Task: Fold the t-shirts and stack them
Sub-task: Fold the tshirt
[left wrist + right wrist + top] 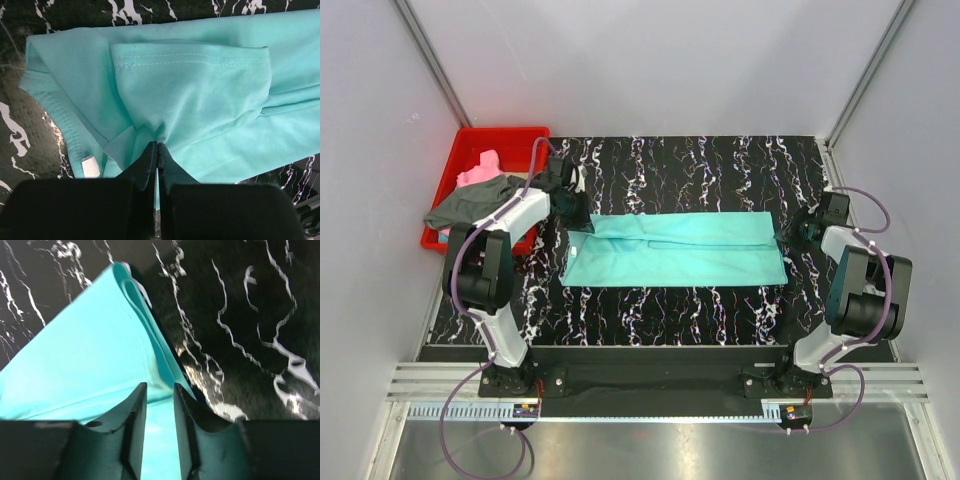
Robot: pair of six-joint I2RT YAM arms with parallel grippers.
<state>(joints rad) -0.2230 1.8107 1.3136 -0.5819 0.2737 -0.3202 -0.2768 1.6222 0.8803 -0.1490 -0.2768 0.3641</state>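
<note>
The teal-turquoise t-shirt (680, 250) lies folded into a long band across the middle of the black marbled table. It also shows in the left wrist view (200, 85) and in the right wrist view (90, 355). My left gripper (572, 213) is at the band's far left corner, by the collar and sleeve, and is shut on a pinch of teal cloth (158, 145). My right gripper (788, 233) is at the band's right end. Its jaws (160, 386) stand a little apart over the layered edge. The pink t-shirt (480, 170) and the dark grey t-shirt (470, 205) are in the red bin.
The red plastic bin (510, 131) stands at the table's far left, beside my left arm. The dark grey shirt lies in it, reaching its left rim. Grey walls enclose the table at the back and both sides.
</note>
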